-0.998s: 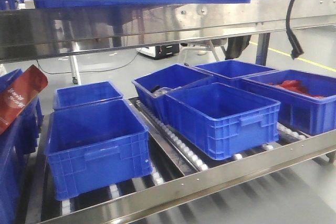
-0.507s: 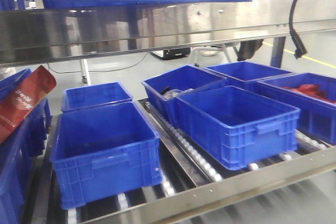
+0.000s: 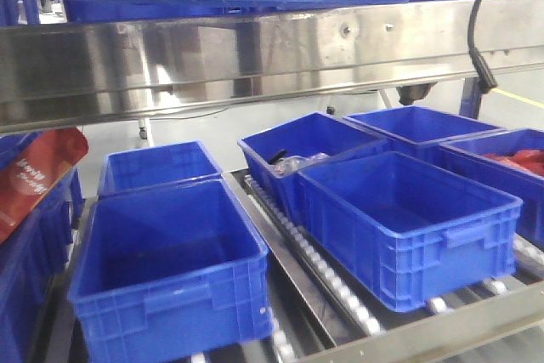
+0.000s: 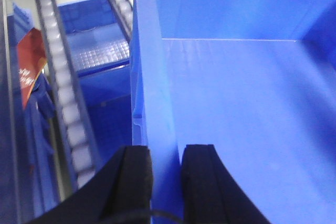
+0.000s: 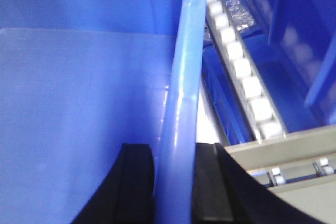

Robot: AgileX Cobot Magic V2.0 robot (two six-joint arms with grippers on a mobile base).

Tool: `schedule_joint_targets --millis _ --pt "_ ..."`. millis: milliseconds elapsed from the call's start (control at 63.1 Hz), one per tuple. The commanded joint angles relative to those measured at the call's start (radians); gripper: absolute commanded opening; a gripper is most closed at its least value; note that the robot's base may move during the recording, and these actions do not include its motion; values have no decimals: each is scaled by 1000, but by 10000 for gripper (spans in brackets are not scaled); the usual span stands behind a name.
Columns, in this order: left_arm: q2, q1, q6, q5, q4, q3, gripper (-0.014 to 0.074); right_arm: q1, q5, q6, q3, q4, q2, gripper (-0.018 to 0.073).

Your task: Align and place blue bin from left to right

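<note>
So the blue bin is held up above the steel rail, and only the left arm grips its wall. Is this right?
Not quite: both arms grip it. The right wrist view shows the right gripper with fingers either side of a wall of the blue bin, as the left gripper has. It is indeed above the steel rail.

A steel beam (image 3: 255, 57) spans the rack; below, empty blue crates (image 3: 170, 295) sit on roller tracks (image 3: 323, 269); one rear crate (image 3: 319, 129) holds dark and clear items; the far-right crate (image 3: 534, 206) holds something red; a red carton (image 3: 34, 176) leans at left; a black cable (image 3: 484, 70) hangs at right.
</note>
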Motion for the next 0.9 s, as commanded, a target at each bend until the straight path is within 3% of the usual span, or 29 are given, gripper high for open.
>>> schedule_joint_targets --millis 0,887 --pt "-27 2 5 -79 11 -21 -9 -1 -83 -24 -14 -20 -28 -70" --pt "-27 2 5 -79 11 -21 -9 -1 -83 -24 -14 -20 -28 -70"
